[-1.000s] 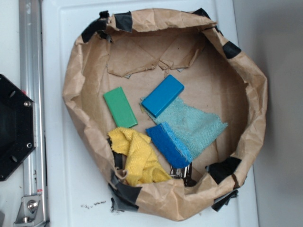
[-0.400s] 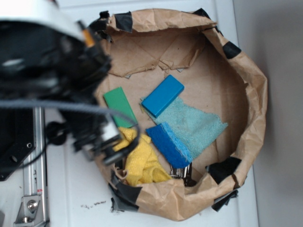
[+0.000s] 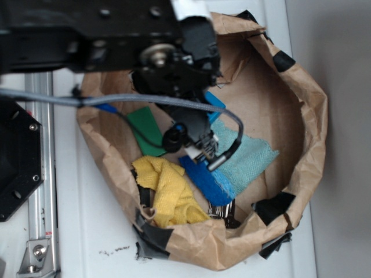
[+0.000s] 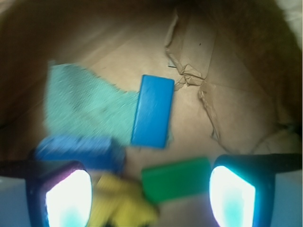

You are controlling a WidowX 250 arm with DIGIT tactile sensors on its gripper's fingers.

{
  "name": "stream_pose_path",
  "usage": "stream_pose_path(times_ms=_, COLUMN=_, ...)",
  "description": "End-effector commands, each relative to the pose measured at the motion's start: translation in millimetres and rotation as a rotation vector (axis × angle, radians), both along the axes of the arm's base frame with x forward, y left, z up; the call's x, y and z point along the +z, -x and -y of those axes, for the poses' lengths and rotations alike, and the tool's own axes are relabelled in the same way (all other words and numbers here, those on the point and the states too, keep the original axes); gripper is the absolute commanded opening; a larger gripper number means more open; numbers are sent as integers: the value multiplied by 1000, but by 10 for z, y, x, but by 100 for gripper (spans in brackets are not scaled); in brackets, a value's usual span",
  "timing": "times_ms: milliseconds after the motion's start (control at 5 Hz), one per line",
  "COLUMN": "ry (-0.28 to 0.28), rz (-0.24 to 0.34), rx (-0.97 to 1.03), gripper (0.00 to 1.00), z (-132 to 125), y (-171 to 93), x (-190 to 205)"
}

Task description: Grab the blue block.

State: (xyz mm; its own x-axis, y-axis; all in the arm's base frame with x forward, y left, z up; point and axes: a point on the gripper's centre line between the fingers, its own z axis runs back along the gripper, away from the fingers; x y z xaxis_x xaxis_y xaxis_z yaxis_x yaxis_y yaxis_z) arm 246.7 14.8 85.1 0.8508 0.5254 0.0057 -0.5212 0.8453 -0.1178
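The blue block (image 4: 152,111) lies flat on the brown paper floor, centre of the wrist view, its edge touching the pale teal cloth (image 4: 87,106). In the exterior view the arm covers nearly all of it; only a corner of the blue block (image 3: 215,103) shows. My gripper (image 4: 150,198) is open and empty, fingers wide apart, held above the bag's contents, short of the block. Between the fingers, below them, I see the green block (image 4: 176,179) and yellow cloth (image 4: 120,203). From outside, the gripper (image 3: 194,142) hangs over the bag's middle.
A crumpled brown paper bag (image 3: 307,116) with black tape walls everything in. Inside also lie a dark blue sponge (image 3: 206,176), the teal cloth (image 3: 249,156), green block (image 3: 145,130) and yellow cloth (image 3: 168,194). A black base (image 3: 17,156) and metal rail (image 3: 35,116) stand left.
The arm, absent earlier, swung in from the upper left and now hangs over the bag's middle, covering the blue block. The objects have not moved.
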Motion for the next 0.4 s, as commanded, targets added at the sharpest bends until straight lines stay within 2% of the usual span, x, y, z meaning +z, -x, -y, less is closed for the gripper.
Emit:
stream_pose_path(times_ms=0, ry=31, rz=-16, rx=-40, gripper=100, z=167, y=-136, x=-501)
stream_pose_path(times_ms=200, ry=5, rz=1, rx=-94, gripper=100, z=268, y=-248, x=-675)
